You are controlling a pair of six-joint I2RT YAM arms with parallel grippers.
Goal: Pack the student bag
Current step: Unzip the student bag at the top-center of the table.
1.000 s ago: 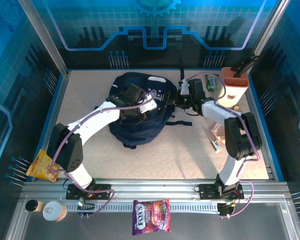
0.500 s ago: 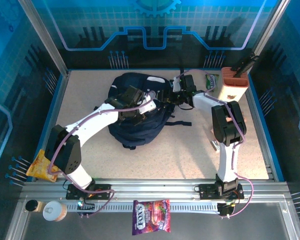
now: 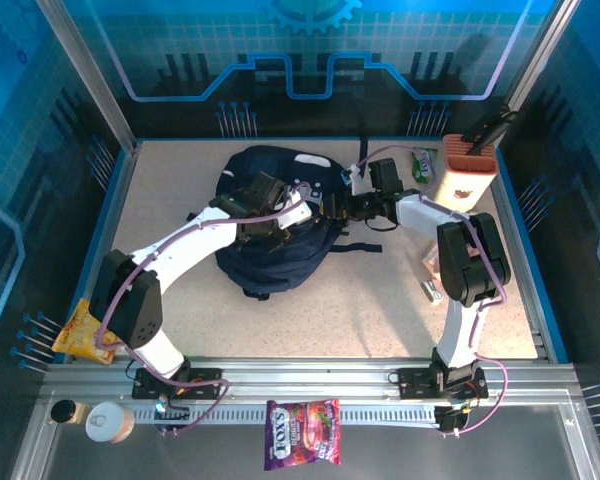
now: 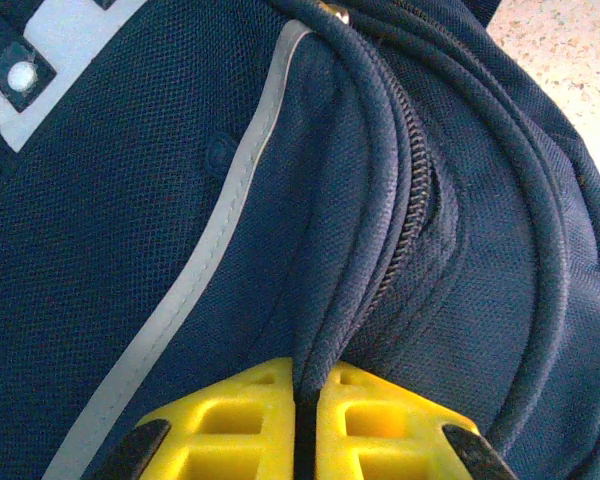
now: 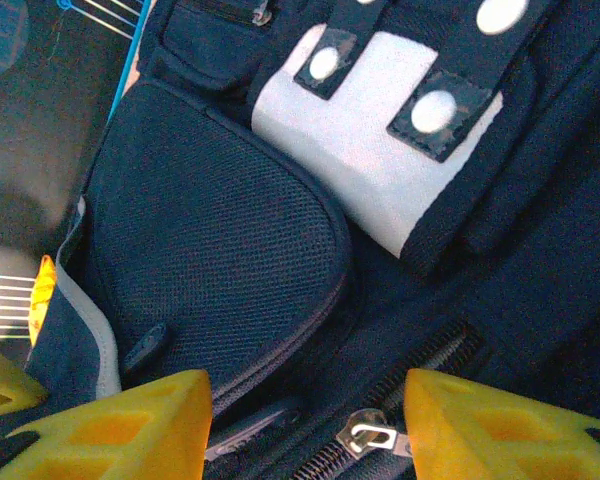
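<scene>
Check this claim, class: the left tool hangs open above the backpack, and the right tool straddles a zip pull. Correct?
No. The left wrist view shows the left tool shut, pinching a fold of the backpack beside its zip. The right tool does straddle a zip pull, as the right wrist view shows.

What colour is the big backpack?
Dark navy backpack, pale grey stripe; best in left wrist view.

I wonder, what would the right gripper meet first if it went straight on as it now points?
Most likely the zipper pull on the backpack, lying ahead between the right gripper's open fingers.
</scene>
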